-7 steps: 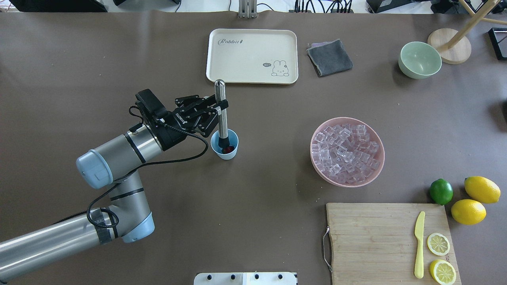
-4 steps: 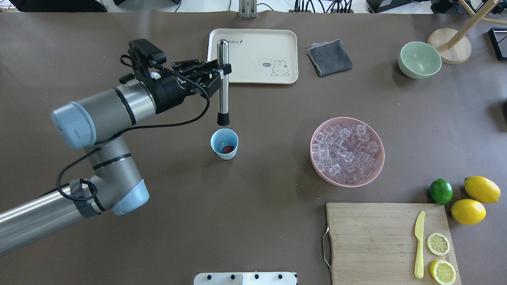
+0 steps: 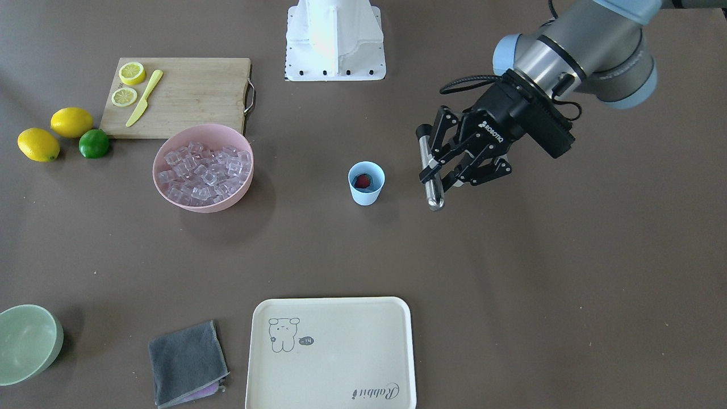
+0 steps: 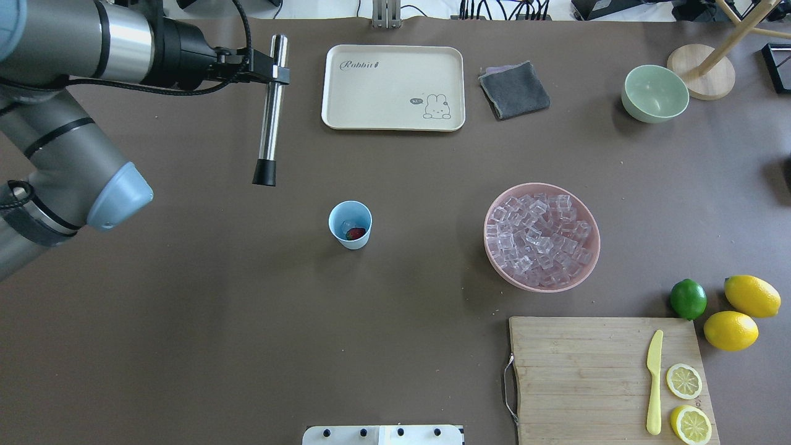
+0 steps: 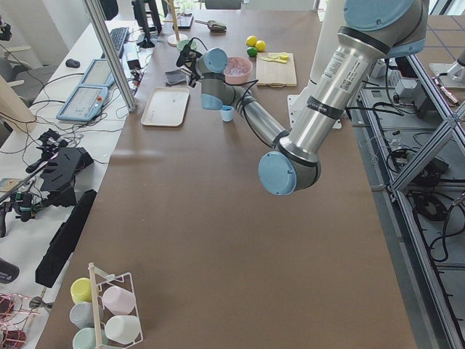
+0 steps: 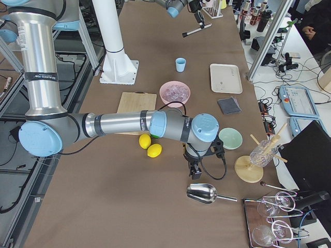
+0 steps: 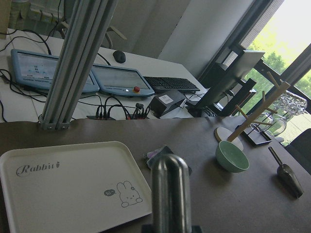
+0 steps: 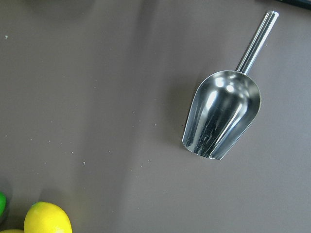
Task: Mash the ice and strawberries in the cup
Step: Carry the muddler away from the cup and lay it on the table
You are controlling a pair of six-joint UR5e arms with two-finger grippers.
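Left hand point(image 4: 275, 74) clamping muddler point(image 4: 267, 123), tilted, black tip toward robot

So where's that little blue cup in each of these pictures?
Front-facing: the cup is at centre, right of the pink bowl.
Overhead: the cup is left of centre, left of the pink bowl.
Exterior left: the cup is top centre, below the bowl.
Exterior right: the cup is upper centre, above the bowl.
Left wrist: not in it.
Right wrist: not in it.
Shared landmark: the pink bowl.
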